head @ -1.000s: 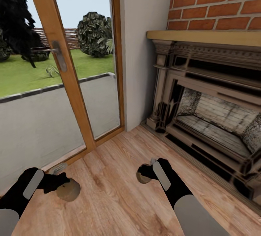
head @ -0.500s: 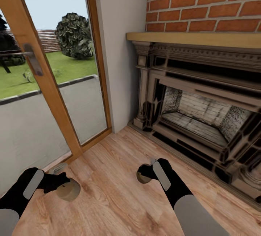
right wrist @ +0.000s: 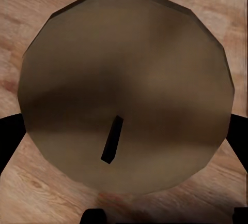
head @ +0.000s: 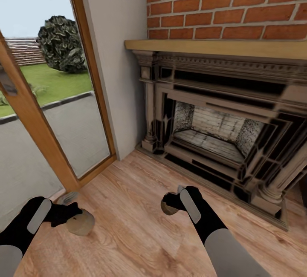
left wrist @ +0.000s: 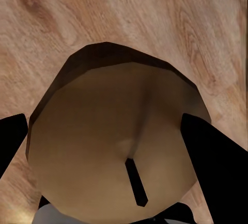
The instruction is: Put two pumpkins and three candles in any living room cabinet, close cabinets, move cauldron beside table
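Each of my hands carries one beige-tan candle above the wooden floor. My left gripper (head: 72, 219) is shut on a candle (head: 81, 222) at the lower left of the head view. Close up in the left wrist view, that candle's flat round top (left wrist: 116, 146) with its small dark wick sits between two black fingers (left wrist: 214, 157). My right gripper (head: 170, 206) is shut on a second candle (head: 169, 209) near the middle bottom. The right wrist view shows its round top (right wrist: 124, 89) and wick. The pumpkins, cabinet, cauldron and table are out of view.
An ornate grey fireplace surround (head: 221, 128) with a pale wooden mantel stands against the red brick wall (head: 230, 4) ahead and right. A wood-framed glass door (head: 47, 111) on the left looks out on a patio and lawn. Wooden floor (head: 128, 209) lies between them.
The whole head view has swung to the right, so the door slides left and more of the fireplace shows. Both grippers stay shut on their candles in the same spots.
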Controlling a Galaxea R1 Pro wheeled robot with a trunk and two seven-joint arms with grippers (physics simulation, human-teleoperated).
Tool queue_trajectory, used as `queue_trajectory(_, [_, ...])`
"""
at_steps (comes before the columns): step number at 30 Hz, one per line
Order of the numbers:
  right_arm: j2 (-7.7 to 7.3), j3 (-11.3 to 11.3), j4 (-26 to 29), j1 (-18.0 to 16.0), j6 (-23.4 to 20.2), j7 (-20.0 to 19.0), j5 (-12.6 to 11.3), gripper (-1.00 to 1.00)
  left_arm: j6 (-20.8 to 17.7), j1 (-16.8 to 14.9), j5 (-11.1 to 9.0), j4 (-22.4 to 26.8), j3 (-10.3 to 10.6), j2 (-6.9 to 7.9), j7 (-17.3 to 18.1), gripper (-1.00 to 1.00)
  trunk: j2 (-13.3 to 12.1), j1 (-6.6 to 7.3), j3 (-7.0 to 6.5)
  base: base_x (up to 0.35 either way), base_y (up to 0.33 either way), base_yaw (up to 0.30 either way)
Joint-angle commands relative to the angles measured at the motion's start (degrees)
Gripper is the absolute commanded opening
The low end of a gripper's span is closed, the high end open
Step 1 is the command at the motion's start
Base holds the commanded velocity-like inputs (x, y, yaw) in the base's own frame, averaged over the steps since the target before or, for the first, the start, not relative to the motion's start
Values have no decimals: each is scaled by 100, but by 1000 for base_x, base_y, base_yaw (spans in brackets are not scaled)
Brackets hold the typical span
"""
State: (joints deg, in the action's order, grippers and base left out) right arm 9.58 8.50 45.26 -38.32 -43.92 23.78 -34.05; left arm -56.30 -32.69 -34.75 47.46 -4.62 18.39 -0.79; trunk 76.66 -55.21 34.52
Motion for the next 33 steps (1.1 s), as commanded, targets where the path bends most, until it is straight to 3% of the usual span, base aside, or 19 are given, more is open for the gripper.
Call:
queue_trajectory(1, [0,-11,1,-2,1,10,-7,-100,-3,0,-14,0,0,-2,0,-100,0,0,-5,0,0,-270])
queue_trajectory(4, [-2,-57,1,-7,-8,18,-17,-100,2,0,-14,0,4,-2,0,-100,0,0,-21,0,0,-252])
queue_trajectory(9, [6,-358,-1,-8,13,56,-19,-100,4,0,-14,0,3,-2,0,-100,0,0,-51,0,0,-235])
queue_trajectory(19, [0,-725,-8,-8,24,53,-16,-100,11,0,-14,0,5,-2,-4,-100,0,0,-116,0,0,-226])
queue_trajectory(33, [-8,-781,-8,-8,-2,31,-24,-100,13,0,-5,0,5,-2,-17,-100,0,0,-229,0,0,-186])
